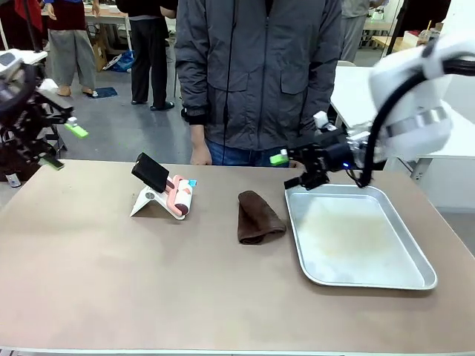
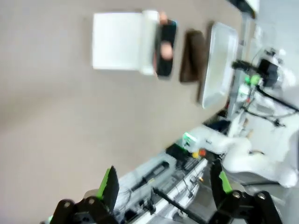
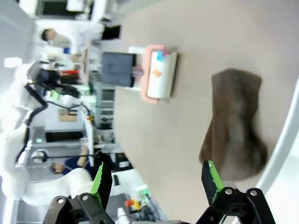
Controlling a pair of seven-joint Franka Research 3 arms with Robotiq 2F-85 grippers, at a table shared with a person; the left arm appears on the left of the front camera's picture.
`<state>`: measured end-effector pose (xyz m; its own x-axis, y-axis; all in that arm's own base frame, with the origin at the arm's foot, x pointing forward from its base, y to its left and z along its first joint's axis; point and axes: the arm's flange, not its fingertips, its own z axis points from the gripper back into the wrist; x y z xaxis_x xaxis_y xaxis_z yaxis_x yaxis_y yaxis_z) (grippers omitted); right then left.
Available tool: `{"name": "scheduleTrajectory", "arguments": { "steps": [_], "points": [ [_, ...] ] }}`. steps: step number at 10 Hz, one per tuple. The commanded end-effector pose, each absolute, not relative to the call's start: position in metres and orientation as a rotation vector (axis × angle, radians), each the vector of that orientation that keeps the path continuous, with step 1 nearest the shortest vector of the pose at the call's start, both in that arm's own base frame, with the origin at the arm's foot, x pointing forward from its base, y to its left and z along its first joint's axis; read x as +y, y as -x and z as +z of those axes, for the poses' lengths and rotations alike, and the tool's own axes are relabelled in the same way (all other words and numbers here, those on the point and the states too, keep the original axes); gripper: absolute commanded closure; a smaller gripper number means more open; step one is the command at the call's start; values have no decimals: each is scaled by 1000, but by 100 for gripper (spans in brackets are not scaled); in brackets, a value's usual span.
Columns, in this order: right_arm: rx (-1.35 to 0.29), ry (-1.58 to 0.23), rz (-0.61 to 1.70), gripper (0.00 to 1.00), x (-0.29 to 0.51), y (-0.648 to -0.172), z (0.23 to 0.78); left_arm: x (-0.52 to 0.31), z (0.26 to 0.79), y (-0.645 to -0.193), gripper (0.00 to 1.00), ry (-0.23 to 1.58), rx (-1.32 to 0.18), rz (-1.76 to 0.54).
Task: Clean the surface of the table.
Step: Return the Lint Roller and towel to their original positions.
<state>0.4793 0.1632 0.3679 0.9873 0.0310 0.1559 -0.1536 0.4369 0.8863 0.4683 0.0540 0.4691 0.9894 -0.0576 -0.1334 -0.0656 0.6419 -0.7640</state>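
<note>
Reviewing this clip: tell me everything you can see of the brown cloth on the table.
The brown cloth is dark brown, soft and looks like terry or microfibre, folded or bunched into a rough oblong with a rounded, thicker near end. It lies flat on the tan table, near the middle, between the lint roller on its white stand and the silver metal tray, close to the tray's left rim but apart from it. Nothing touches it except the tabletop, and no end effector holds it. The right wrist view shows its wrinkled surface.

The table (image 1: 96, 282) carries a brown cloth (image 1: 259, 217), metal tray (image 1: 415, 276), and apparently a lint roller (image 1: 180, 197).
</note>
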Motion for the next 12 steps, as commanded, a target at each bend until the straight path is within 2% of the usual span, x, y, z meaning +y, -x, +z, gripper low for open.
{"name": "scheduleTrajectory", "arguments": {
  "steps": [1, 3, 5, 7, 8, 9, 10, 12],
  "points": [
    [-142, -1261, 107, 0, 109, -440, 369, 73, 462, -422, 0, 1016, 139, -42],
    [-177, -1366, 73, 0, 67, -417, 378, 74, 442, -401, 0, 1218, 126, -67],
    [-238, -1453, -37, 0, 24, -404, 385, 81, 414, -395, 0, 1420, -1, -67],
    [-267, -1528, -146, 0, 1, -390, 393, 75, 399, -395, 0, 1429, -115, -109],
    [-286, -1581, -160, 0, 1, -387, 395, 70, 394, -398, 0, 1402, -113, -100],
    [-320, -1560, -229, 0, 6, -390, 392, 67, 389, -404, 0, 1362, -65, -72],
    [-261, -1511, -111, 0, -10, -394, 390, 78, 396, -395, 0, 1421, -83, -73],
    [-261, -1511, -111, 0, -10, -394, 390, 78, 396, -395, 0, 1421, -83, -73]
  ]
}}
